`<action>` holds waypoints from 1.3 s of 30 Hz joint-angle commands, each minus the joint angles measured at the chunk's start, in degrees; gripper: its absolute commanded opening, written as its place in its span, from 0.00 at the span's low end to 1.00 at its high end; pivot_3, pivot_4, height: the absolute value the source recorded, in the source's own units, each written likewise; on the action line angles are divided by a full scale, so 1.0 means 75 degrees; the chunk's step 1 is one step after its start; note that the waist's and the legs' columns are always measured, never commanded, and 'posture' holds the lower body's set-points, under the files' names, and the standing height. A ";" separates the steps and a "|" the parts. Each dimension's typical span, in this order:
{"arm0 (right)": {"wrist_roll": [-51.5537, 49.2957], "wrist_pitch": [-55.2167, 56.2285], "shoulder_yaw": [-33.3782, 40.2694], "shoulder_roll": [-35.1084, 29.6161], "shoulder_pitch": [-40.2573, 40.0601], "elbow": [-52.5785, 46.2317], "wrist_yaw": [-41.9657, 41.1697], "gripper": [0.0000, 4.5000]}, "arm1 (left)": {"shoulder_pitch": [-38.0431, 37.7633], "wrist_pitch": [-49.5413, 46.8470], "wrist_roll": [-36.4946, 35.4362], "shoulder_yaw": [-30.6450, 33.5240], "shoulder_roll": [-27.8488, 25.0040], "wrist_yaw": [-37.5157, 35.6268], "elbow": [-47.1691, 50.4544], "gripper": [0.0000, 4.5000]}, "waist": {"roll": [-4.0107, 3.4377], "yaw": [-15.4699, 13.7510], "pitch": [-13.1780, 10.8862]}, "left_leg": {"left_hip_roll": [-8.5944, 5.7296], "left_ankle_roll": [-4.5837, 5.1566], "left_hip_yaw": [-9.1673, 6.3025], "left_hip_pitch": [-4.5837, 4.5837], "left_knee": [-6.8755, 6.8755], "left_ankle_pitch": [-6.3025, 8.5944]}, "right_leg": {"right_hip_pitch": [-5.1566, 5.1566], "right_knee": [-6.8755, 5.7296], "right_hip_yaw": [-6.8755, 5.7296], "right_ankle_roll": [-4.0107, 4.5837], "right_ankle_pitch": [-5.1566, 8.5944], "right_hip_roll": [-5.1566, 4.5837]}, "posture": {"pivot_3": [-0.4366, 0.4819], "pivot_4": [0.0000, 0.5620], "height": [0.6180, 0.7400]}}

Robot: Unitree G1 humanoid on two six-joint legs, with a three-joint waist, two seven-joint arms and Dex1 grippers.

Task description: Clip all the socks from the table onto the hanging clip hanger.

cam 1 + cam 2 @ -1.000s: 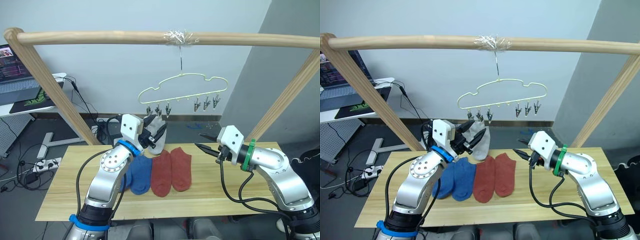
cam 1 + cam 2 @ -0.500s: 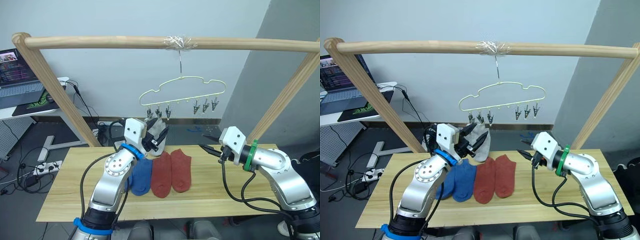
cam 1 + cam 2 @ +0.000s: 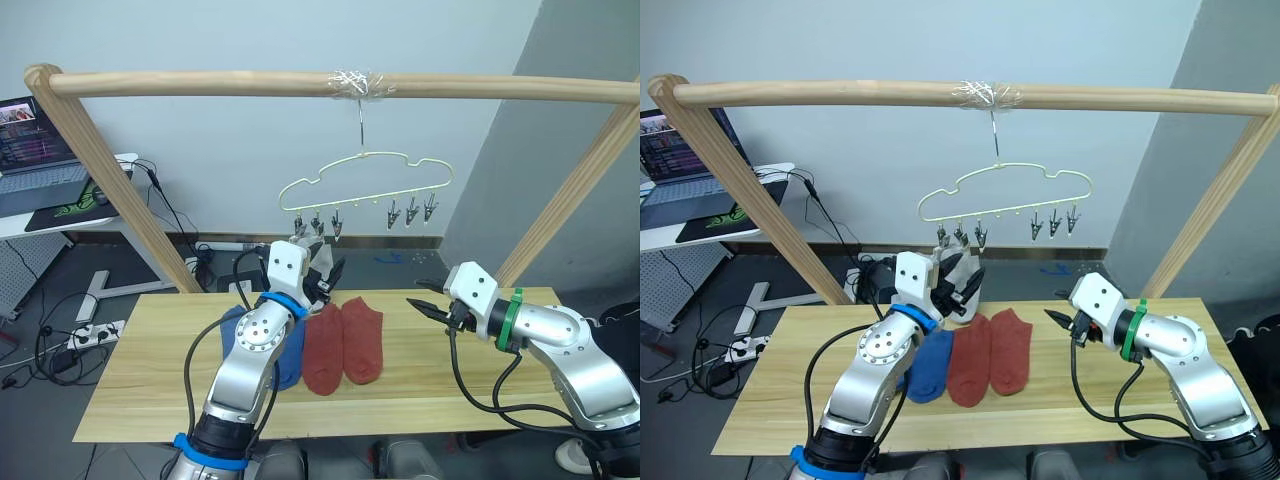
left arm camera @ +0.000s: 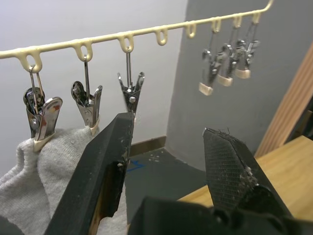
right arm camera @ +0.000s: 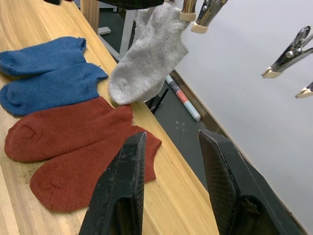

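Grey socks (image 5: 149,54) hung clipped beneath the clip hanger (image 3: 365,180) — my left claw (image 4: 168,142) spread empty just beside its clips. Below the hanger, red socks (image 3: 342,345) and blue socks (image 5: 46,73) lay on the table (image 3: 130,390); my right claw (image 5: 171,152) hovered spread.

The left arm covers most of the blue socks (image 3: 290,350) on the desk (image 3: 140,390). At the clip hanger (image 3: 365,185), the grey socks (image 5: 149,54) hang half behind the left pincer (image 3: 322,277); which clips hold them is partly unclear. A laptop (image 3: 30,140) at nine o'clock is cut off.
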State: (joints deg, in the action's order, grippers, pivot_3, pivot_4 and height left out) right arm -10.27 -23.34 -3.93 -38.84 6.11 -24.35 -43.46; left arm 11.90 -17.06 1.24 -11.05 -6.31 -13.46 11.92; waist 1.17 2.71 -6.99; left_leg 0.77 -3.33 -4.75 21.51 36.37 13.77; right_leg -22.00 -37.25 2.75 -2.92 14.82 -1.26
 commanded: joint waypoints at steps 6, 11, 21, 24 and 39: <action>-0.0226 -0.0418 0.0456 0.0004 0.0053 -0.0812 0.0223 0.38 | 0.0565 0.0396 0.0451 -0.0108 0.0713 0.0856 -0.0715 0.57 | -0.0008 0.0006 -0.0100 | 0.0000 0.0000 0.0000 0.0002 0.0000 0.0000 | 0.0000 0.0003 0.0001 -0.0001 0.0001 0.0001 | 0.37 0.29 0.97; -0.0311 -0.0684 0.0518 0.0004 0.0051 -0.1059 0.0329 0.38 | 0.1014 0.0831 0.0593 -0.0082 0.1031 0.1213 -0.1489 0.57 | -0.0004 0.0034 -0.0186 | 0.0000 0.0001 0.0000 0.0007 0.0000 0.0001 | 0.0000 0.0009 0.0000 -0.0002 0.0001 0.0000 | 0.35 0.32 0.97; -0.0432 -0.1003 0.0640 -0.0111 0.0032 -0.1301 0.0383 0.38 | 0.1808 0.1662 0.0878 0.0129 0.1453 0.2123 -0.2795 0.57 | 0.0000 0.0078 -0.0304 | -0.0001 0.0003 -0.0002 0.0030 0.0000 0.0002 | -0.0012 0.0023 -0.0002 -0.0006 0.0000 0.0000 | 0.33 0.33 0.97; -0.0445 -0.1038 0.0702 -0.0148 0.0019 -0.1312 0.0393 0.38 | 0.1808 0.1847 0.0880 0.0214 0.1510 0.2340 -0.2842 0.57 | 0.0001 0.0078 -0.0337 | -0.0001 0.0003 -0.0002 0.0030 -0.0001 0.0002 | -0.0014 0.0023 -0.0002 -0.0006 0.0000 0.0000 | 0.32 0.34 0.97; -0.0556 -0.1110 0.0721 -0.0200 0.0152 -0.1307 0.0336 0.38 | 0.2226 0.1967 0.0687 0.0304 0.1719 0.2304 -0.3691 0.57 | 0.0028 0.0081 -0.0448 | -0.0001 0.0003 -0.0002 0.0035 -0.0001 0.0002 | -0.0018 0.0027 -0.0004 -0.0009 -0.0001 0.0000 | 0.32 0.35 0.97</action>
State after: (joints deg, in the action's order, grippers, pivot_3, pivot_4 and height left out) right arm -13.93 -31.90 -0.02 -39.77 6.30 -32.39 -41.06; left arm 27.42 -4.03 6.23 -8.72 5.84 3.21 -16.36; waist 1.38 3.31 -10.35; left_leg 0.76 -3.31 -4.76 21.78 36.37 13.79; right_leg -22.14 -37.04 2.72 -2.99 14.81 -1.26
